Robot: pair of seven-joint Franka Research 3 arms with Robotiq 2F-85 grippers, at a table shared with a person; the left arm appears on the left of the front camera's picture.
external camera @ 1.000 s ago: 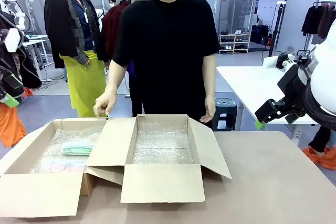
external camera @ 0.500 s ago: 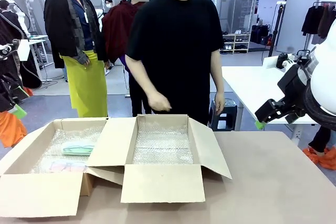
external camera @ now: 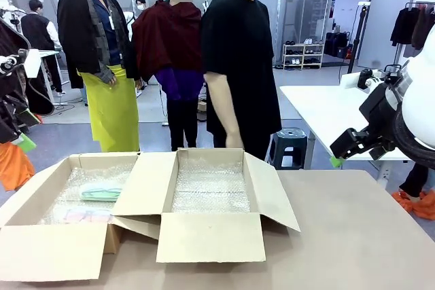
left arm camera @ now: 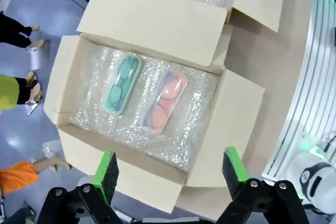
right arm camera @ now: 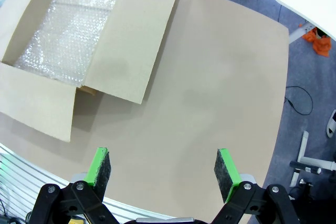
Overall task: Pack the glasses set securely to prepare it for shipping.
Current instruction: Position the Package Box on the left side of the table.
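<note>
The glasses set lies in the left cardboard box [left arm camera: 231, 124] on bubble wrap: a mint-green case [left arm camera: 122, 83] and a pink case [left arm camera: 165, 100], side by side, glasses showing through clear tops. From the front, the mint-green case [external camera: 102, 191] lies farther back and the pink case [external camera: 81, 216] nearer. My left gripper [left arm camera: 169, 156] hangs open high above this box, holding nothing. My right gripper [right arm camera: 163, 153] is open too, high over bare table to the right of the boxes, and its green pad [external camera: 336, 161] shows at the right side.
A second open box [external camera: 211, 236] lined with bubble wrap [external camera: 211, 188] stands beside the first, its flaps spread. A person [external camera: 238, 66] stands at the far side, turned sideways, hands away from the boxes. The table's right half [external camera: 360, 236] is bare.
The person's hand has left the left box's far flap, and the person has turned sideways and shifted right. The right arm has not moved, and the boxes and cases lie as before.
</note>
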